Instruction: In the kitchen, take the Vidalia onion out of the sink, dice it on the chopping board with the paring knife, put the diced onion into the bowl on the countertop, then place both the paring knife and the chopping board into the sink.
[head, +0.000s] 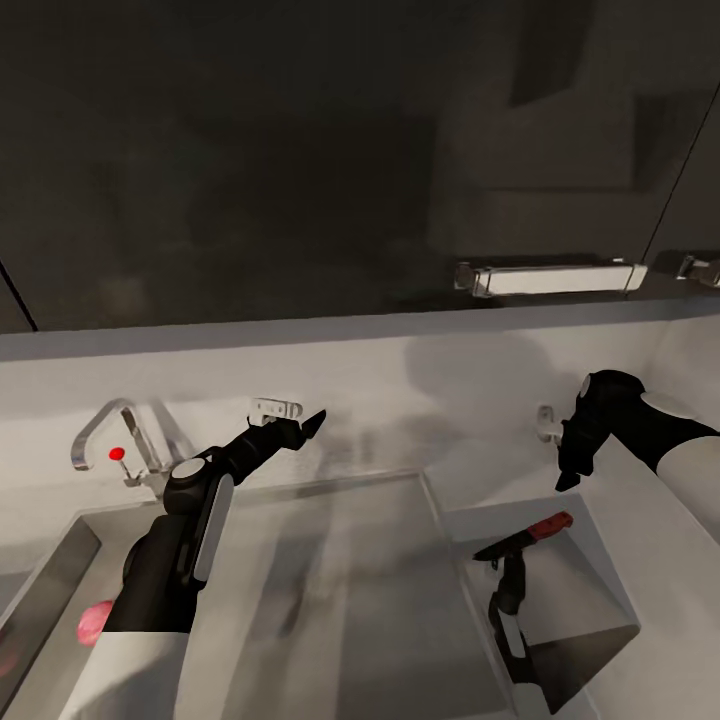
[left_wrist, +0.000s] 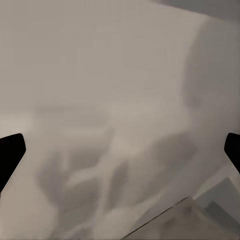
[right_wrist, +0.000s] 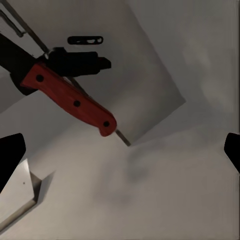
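hovering above the sink (head: 330, 560), the left tool (head: 300, 428) stands open near the tap (head: 115, 440). the right tool (head: 575, 455), also open, hangs just above the red-handled paring knife (head: 528, 535), which lies beside the basin.

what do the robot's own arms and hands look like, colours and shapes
Both arms have white shells with glossy black joint sections. The left arm has a round black joint cap with a grey ring. The left hand and right hand are black, with dark, tapering fingers.
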